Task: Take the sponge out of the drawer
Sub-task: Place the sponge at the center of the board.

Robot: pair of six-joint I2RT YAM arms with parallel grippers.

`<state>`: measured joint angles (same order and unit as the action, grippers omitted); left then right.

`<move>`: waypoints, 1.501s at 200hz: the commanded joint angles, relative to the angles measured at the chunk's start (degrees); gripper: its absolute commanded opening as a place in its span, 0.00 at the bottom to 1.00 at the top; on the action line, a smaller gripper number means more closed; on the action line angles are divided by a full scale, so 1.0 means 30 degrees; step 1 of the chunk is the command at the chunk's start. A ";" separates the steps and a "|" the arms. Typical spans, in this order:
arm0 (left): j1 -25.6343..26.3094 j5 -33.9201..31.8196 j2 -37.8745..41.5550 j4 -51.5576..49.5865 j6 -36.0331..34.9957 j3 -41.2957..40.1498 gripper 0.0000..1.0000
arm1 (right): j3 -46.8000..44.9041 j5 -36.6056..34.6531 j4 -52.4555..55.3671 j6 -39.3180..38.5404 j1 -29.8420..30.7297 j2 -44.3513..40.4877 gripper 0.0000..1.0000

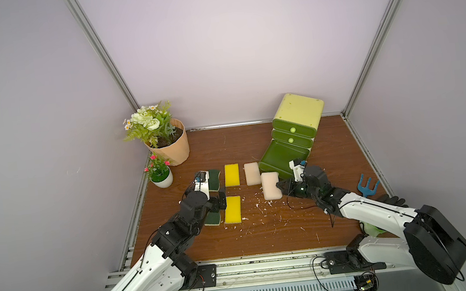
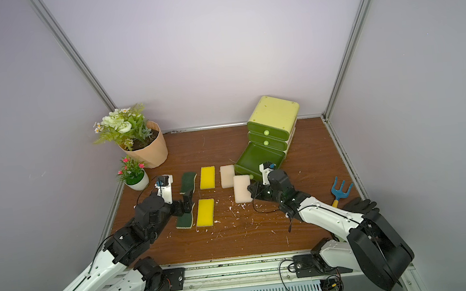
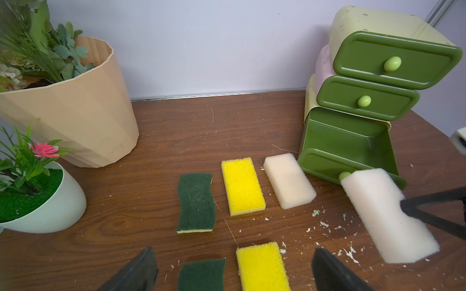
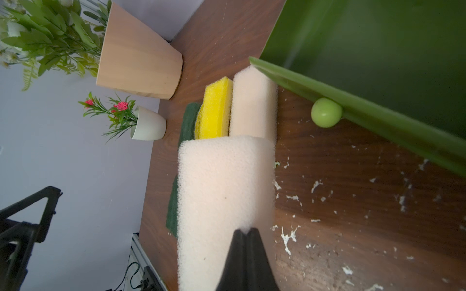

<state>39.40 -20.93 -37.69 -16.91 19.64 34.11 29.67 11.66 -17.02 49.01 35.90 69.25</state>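
The right gripper (image 1: 279, 185) is pinching one end of the pale sponge (image 1: 270, 191), its jaws squeezed tight together. It is holding the sponge outside the open bottom drawer (image 1: 283, 154), just in front of it. The left gripper (image 1: 220, 202) is hanging wide open and empty over the worktop (image 1: 265, 237), between a green sponge (image 1: 213, 218) and a yellow sponge (image 1: 232, 209)

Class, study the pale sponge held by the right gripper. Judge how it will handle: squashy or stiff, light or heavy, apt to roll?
Probably squashy: the sponge dents where the right gripper pinches it. Likely light: gripped at one edge, it juts out without sagging. Unlikely to roll: it is a flat block.
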 commanded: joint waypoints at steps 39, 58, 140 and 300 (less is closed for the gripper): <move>-0.0154 -0.0290 0.0100 0.0291 -0.0190 -0.0148 0.98 | -0.0545 -0.2027 -0.0129 0.1173 0.2091 -0.0399 0.00; -0.0169 -0.0282 0.0068 0.0274 -0.0167 -0.0148 0.98 | -0.0519 -0.2446 -0.0330 0.1458 0.2791 0.0056 0.00; -0.0155 -0.0276 0.0040 0.0289 -0.0190 -0.0134 0.98 | -0.0164 -0.3723 -0.0453 0.2206 0.4717 0.1884 0.01; -0.0154 -0.0304 0.0009 0.0216 -0.0170 -0.0148 0.98 | 0.0414 -0.3511 -0.1889 0.3543 0.5978 0.4038 0.31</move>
<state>39.40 -20.93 -37.71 -16.91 19.64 34.11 28.80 1.32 -20.73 58.96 53.36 80.79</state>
